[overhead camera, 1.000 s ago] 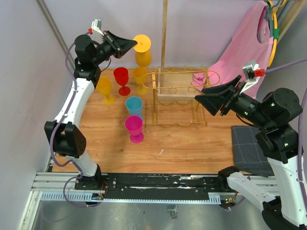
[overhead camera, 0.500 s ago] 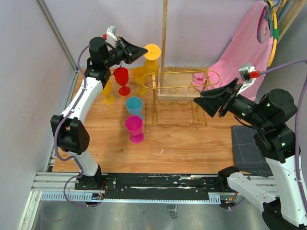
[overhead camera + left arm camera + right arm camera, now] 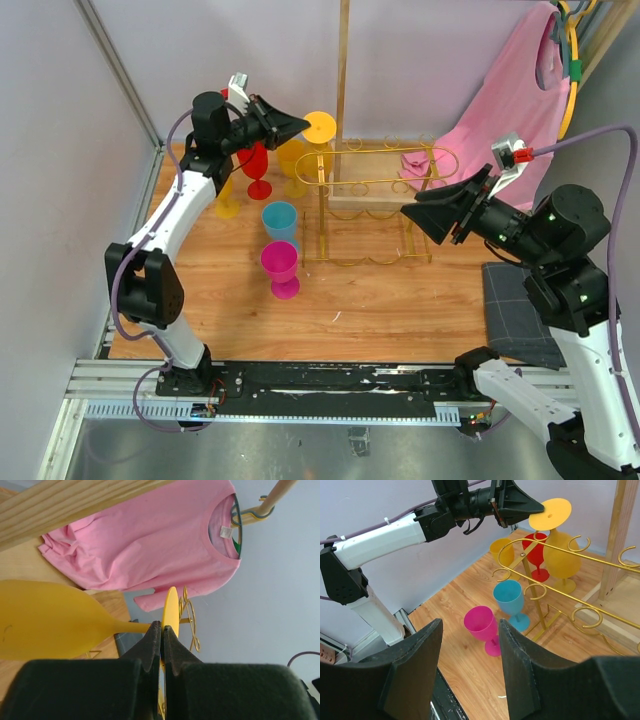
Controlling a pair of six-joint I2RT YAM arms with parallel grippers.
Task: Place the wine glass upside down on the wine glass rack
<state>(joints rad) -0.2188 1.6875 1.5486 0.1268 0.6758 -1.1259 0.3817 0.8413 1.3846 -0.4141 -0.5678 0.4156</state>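
My left gripper [image 3: 303, 125] is shut on the round foot of a yellow wine glass [image 3: 320, 128]. It holds the glass upside down, bowl hanging, just above the left end of the gold wire rack [image 3: 380, 180]. In the left wrist view the pads [image 3: 152, 637] pinch the thin yellow foot [image 3: 171, 605], and the bowl [image 3: 45, 620] lies to the left. The right wrist view shows the held glass [image 3: 560, 550] by the rack's looped rail [image 3: 580, 555]. My right gripper [image 3: 408, 211] is open and empty at the rack's right side, its fingers [image 3: 415, 665] partly apart.
On the table left of the rack stand a red glass [image 3: 253, 160], a yellow glass [image 3: 220, 188], a blue glass [image 3: 280, 220] and a pink glass [image 3: 281, 265]. Another yellow glass stands behind the held one. A wooden pole [image 3: 343, 70], a pink shirt [image 3: 500, 110] and a grey cloth [image 3: 515, 305] are nearby.
My left gripper has moved right and down with the yellow glass, from beyond the rack's left end to just above its looped rail. The right gripper has dipped slightly.
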